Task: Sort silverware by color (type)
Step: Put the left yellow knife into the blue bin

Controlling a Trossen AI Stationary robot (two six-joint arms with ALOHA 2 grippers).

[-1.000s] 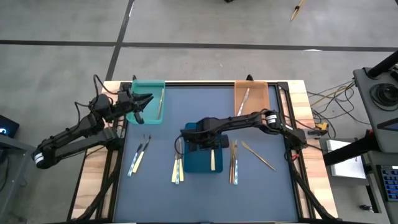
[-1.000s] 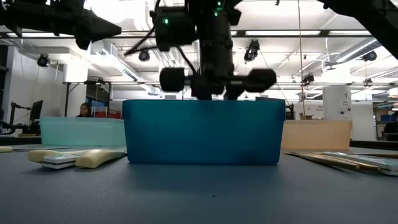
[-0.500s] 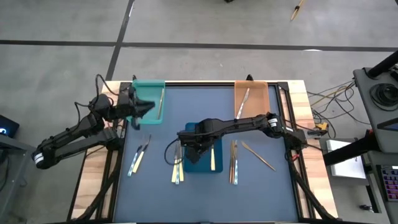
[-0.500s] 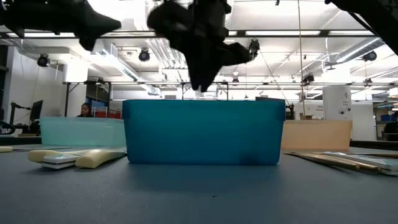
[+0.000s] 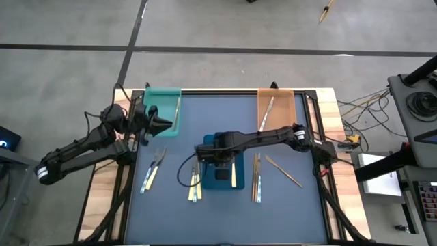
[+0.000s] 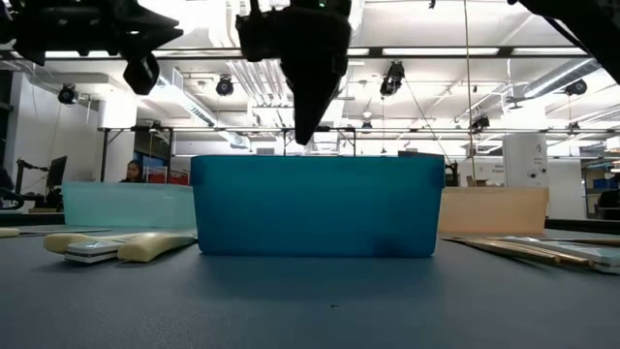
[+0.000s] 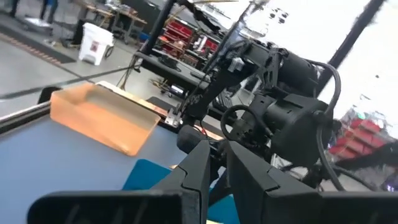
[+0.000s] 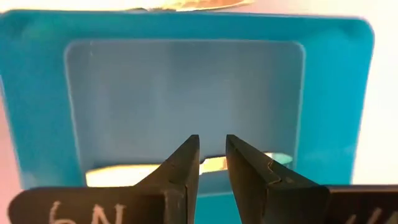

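Note:
My right gripper (image 5: 212,156) (image 8: 212,147) hangs above the blue tray (image 5: 220,179) (image 6: 315,208), pointing steeply down. Its fingers stand a little apart with nothing between them. A cream-handled utensil (image 5: 233,175) (image 8: 124,174) lies flat on the tray's floor along one wall. My left gripper (image 5: 165,124) (image 7: 217,165) is held level at the near edge of the teal tray (image 5: 162,102), shut and empty. One utensil (image 5: 177,109) lies in the teal tray and another utensil (image 5: 268,113) lies in the orange tray (image 5: 276,102).
Loose silverware lies flat on the dark mat: a pair of utensils at the left (image 5: 151,171), a cream bundle (image 5: 194,186) (image 6: 116,247) left of the blue tray, a long bundle (image 5: 256,178) right of it, and one slanted tan piece (image 5: 283,171).
My right gripper has risen out of the blue tray to just above its rim and rolled about a quarter turn. My left gripper has rolled and moved a little toward the near edge of the teal tray. The silverware and trays lie as before.

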